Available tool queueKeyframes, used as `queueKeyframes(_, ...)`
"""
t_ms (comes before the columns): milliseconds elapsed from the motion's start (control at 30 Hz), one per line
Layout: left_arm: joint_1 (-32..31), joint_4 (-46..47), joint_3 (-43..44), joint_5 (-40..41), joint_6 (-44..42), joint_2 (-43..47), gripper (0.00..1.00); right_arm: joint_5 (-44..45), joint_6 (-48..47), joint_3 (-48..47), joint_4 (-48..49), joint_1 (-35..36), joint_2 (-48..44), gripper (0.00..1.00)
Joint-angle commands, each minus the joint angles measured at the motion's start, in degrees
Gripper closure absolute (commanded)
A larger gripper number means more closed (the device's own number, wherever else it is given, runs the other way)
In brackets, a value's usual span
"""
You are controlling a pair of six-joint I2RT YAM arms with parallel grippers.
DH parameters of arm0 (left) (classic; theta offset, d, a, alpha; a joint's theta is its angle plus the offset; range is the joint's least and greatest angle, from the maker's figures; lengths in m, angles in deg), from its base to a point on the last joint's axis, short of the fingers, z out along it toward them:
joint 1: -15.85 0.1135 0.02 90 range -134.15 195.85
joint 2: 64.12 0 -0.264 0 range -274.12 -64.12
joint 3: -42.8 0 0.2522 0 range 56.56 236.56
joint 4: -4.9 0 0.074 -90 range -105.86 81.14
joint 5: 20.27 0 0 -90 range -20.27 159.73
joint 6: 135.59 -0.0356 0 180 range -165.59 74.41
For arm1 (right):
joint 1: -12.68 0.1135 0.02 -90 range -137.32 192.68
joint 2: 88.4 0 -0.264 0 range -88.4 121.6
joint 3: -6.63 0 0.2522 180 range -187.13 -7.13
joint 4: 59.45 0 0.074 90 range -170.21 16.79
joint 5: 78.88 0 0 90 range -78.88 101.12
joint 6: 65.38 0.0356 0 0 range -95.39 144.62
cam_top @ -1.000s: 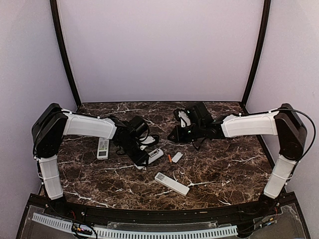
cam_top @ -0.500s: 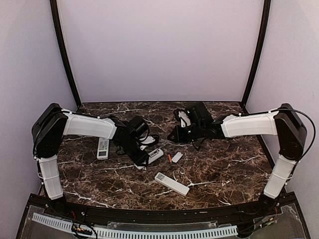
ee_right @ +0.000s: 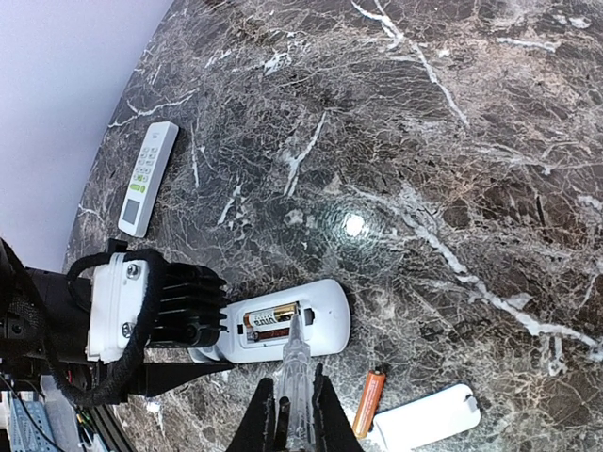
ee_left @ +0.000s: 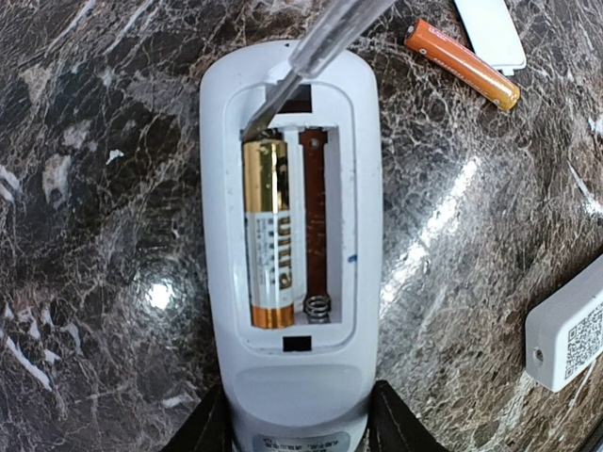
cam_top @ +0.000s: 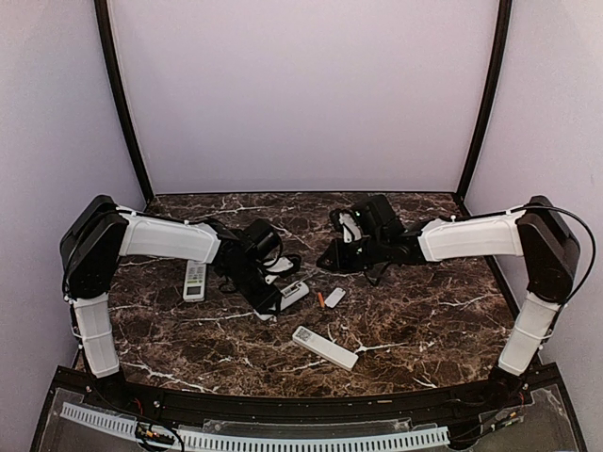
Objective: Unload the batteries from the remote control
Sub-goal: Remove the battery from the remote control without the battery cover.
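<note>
My left gripper [ee_left: 300, 424] is shut on the end of a white remote [ee_left: 292, 235] lying back-up on the marble, its battery bay open. One gold-and-white battery [ee_left: 268, 240] sits in the left slot; the right slot is bare, with its spring showing. My right gripper [ee_right: 294, 414] is shut on a clear pointed tool [ee_right: 295, 363], whose tip [ee_left: 259, 118] touches the battery's top end. A loose orange battery [ee_left: 464, 66] lies beside the remote, next to a white cover plate [ee_left: 490, 33]. In the top view both grippers meet at this remote [cam_top: 292, 294].
A second white remote [cam_top: 324, 347] lies nearer the front edge, and its corner also shows in the left wrist view [ee_left: 570, 330]. A third remote [cam_top: 195, 280], buttons up, lies left of the left arm and also shows in the right wrist view [ee_right: 148, 177].
The right arm has shifted very slightly; the left arm, the remote and the loose battery have not moved.
</note>
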Motion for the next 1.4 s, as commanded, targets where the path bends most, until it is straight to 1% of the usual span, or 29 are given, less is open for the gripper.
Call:
queueKeyframes(0, -1.5, -3.4, -1.7, -2.6, -0.5, -2.3, 0.69, -5.5, 2.3, 1.3, 2.1, 0.8, -0.6, 1.0)
queueKeyframes(400, -1.6, -3.5, -1.7, -2.4, -0.6, -2.5, 0.69, -7.3, 3.6, 1.0, 4.0, 0.9, -1.6, 1.0)
queueKeyframes(733, -1.6, -3.7, -1.6, -2.5, -0.6, -2.6, 0.7, -7.1, 4.0, 1.5, 5.1, 0.8, -3.6, 1.0)
queueKeyframes(1067, -1.8, -3.7, -1.5, -2.4, -0.6, -2.7, 0.7, -7.3, 3.9, 1.2, 5.1, 0.8, -3.5, 1.0)
queueKeyframes(1200, -1.8, -3.8, -1.5, -2.3, -0.6, -2.7, 0.7, -5.9, 3.8, 1.5, 4.2, 0.8, -3.9, 1.0)
queueKeyframes(1367, -1.8, -3.7, -1.5, -2.3, -0.6, -2.7, 0.7, -0.8, 2.8, 2.1, 1.9, 0.8, -5.9, 1.0)
